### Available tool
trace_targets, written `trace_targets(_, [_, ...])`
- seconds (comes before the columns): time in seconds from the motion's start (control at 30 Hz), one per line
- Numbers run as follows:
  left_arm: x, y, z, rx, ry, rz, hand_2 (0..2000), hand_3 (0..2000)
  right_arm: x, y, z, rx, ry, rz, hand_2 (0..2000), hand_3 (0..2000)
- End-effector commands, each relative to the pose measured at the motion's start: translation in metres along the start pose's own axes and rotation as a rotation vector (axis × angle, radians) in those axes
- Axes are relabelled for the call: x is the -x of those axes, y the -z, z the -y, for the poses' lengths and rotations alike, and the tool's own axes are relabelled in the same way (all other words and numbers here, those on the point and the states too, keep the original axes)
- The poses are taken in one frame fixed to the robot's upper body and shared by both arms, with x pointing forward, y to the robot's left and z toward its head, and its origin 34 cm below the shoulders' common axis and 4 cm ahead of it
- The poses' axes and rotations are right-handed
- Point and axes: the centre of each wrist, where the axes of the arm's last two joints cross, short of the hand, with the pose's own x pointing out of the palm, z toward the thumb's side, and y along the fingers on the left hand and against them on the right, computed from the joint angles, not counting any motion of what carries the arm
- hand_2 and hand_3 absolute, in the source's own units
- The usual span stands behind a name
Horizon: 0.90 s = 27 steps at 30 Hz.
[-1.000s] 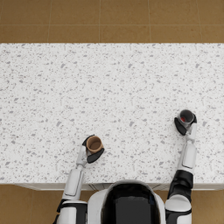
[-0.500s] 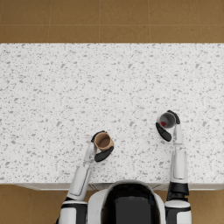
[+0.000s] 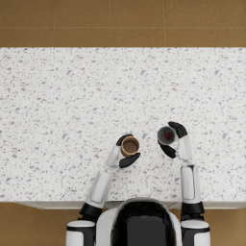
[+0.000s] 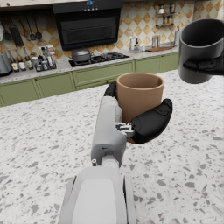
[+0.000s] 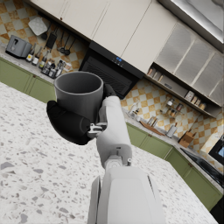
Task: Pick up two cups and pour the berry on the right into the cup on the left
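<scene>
I see the brown cup (image 3: 130, 146) upright in my left hand (image 3: 126, 153), open mouth up. Just beside it, apart, my right hand (image 3: 172, 140) holds the dark grey cup (image 3: 166, 136), with a red berry (image 3: 167, 136) inside. Both are above the speckled counter (image 3: 57, 105).

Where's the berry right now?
In the head view the berry sits inside the grey cup held by the right hand, above the speckled counter, just right of the brown cup.
</scene>
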Motion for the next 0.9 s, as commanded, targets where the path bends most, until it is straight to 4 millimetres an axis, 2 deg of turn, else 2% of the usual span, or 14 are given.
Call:
trace_targets(0.03, [-0.009,-0.001,-0.011,-0.005,0.027,0.006,2000,1280,0.002,-0.022,0.006,0.085,0.013,-0.029,2000,1280])
trace_targets(0.37, [-0.018,0.004,-0.028,0.017,0.048,0.015,2000,1280,-0.005,-0.057,0.019,0.197,0.041,-0.311,2000,1280])
trace_targets(0.4, [-0.014,0.007,-0.028,0.022,0.346,-0.336,2000,1280,-0.006,-0.057,0.020,0.194,0.042,-0.341,2000,1280])
trace_targets(0.43, [-0.018,0.006,-0.033,0.021,0.121,-0.069,2000,1280,-0.006,-0.058,0.021,0.197,0.050,-0.370,2000,1280])
trace_targets(0.77, [-0.019,0.007,-0.041,0.031,0.115,-0.059,2000,1280,-0.013,-0.077,0.010,0.248,0.078,-0.670,2000,1280])
trace_targets(0.9, [-0.018,0.007,-0.045,0.033,0.103,-0.052,2000,1280,-0.015,-0.079,0.009,0.242,0.093,-0.789,2000,1280])
